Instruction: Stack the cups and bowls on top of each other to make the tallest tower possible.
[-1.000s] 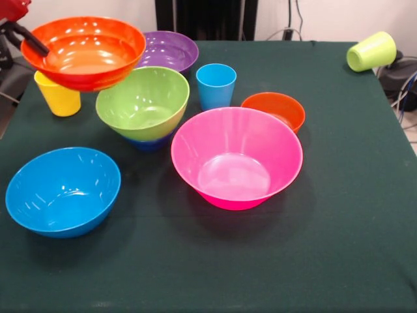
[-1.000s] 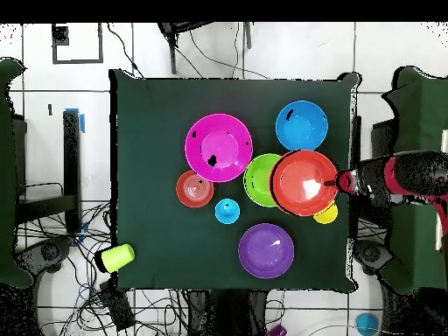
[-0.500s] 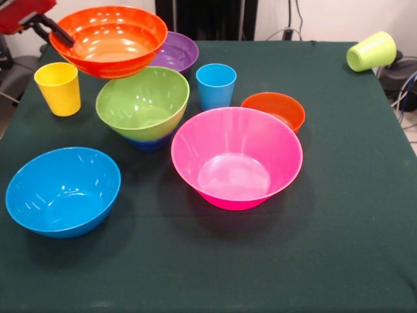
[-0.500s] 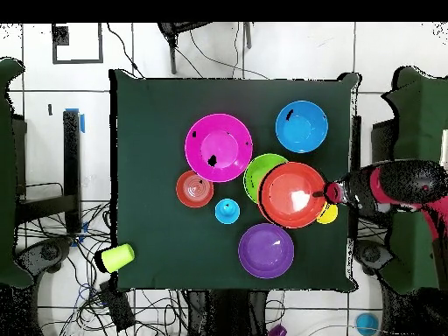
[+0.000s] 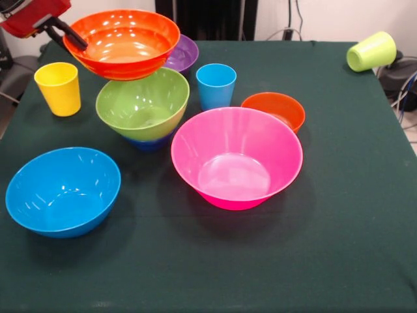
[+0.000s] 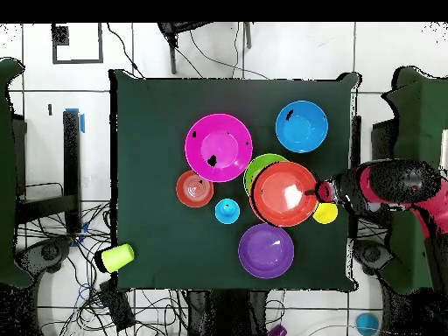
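Evidently light, stiff, slick: orange-red bowl [image 5: 126, 43] pinched at rim by closed end effector [image 5: 73, 40], above green bowl [image 5: 143, 104].

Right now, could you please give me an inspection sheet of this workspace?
Surface: green cloth, flat.
Job's things: orange-red bowl held above lime bowl, which sits on a dark blue bowl; pink bowl, blue bowl, purple bowl, small orange bowl; yellow cup and blue cup upright, lime cup on its side.
Clutter: nothing seen.
Gripper: jaws shut on the orange-red bowl's rim.
Cables: loose on floor.
Surroundings: tiled floor.
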